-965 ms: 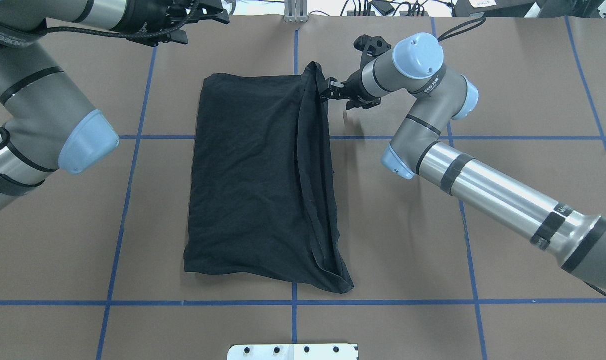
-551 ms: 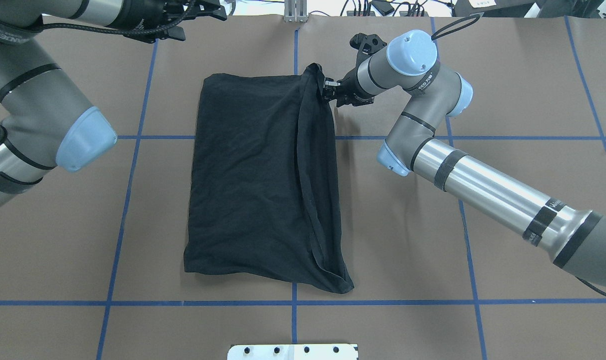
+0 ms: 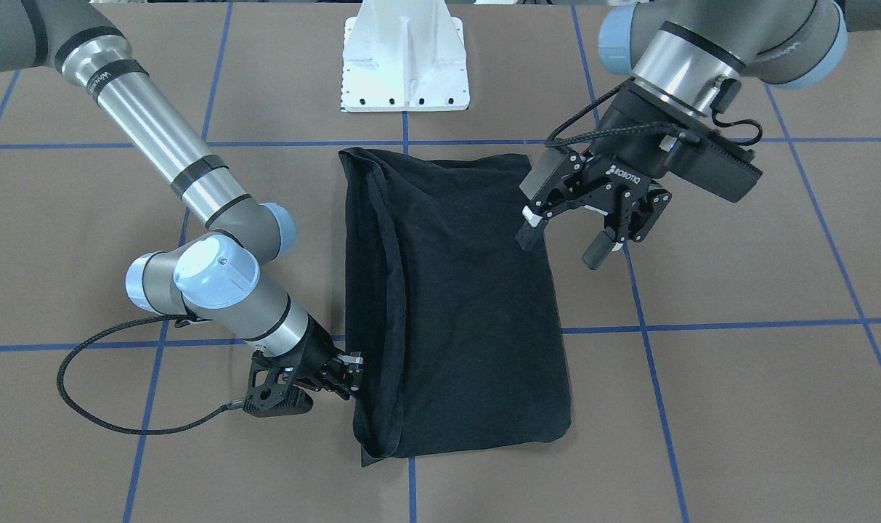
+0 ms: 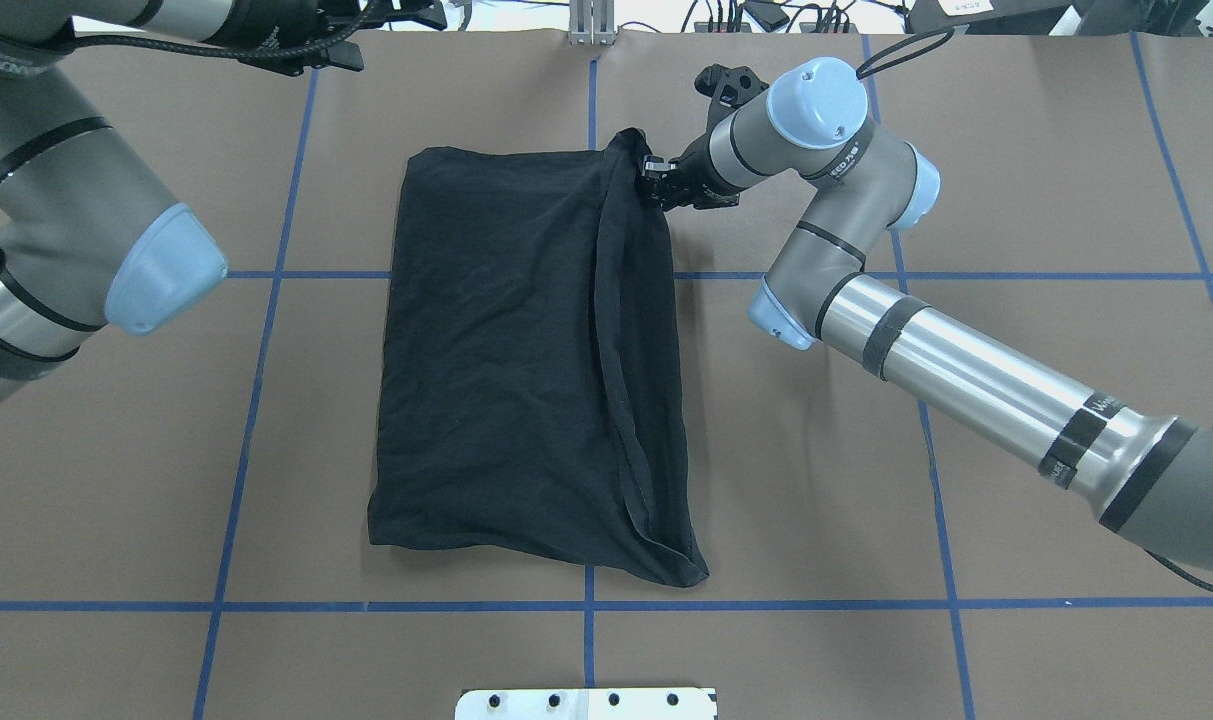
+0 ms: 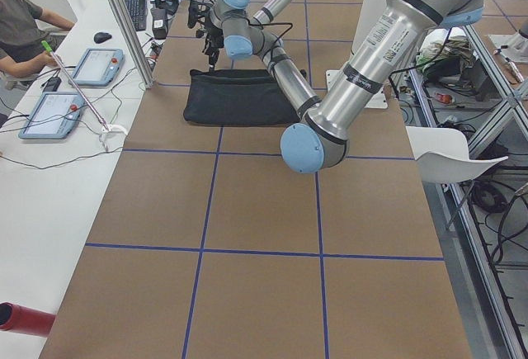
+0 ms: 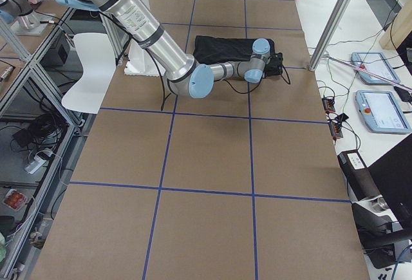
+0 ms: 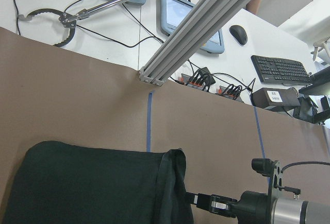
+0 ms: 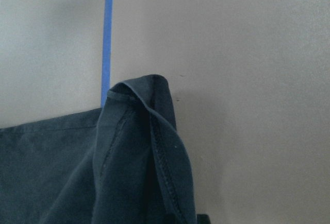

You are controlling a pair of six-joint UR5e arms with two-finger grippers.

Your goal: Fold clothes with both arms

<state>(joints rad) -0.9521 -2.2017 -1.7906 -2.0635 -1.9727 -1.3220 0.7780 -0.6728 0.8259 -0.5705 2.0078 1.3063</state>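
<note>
The black T-shirt lies folded into a tall rectangle mid-table, plain side up, with a hemmed ridge along its right side. Its far right corner stands up curled. My right gripper reaches in low from the right and is closing on the hem just below that corner; it also shows in the front view. My left gripper hangs open and empty in the air over the shirt's other long edge, touching nothing. In the overhead view only the right arm shows well.
The white pedestal base stands at the robot's side of the brown mat, which carries blue tape lines. An aluminium post, cables, tablets and a keyboard lie beyond the far edge. A person sits at the side bench.
My right gripper has shifted slightly left into the shirt's corner, and the shirt's right edge below it has bulged a little to the right. The left arm drew slightly toward the far left.
</note>
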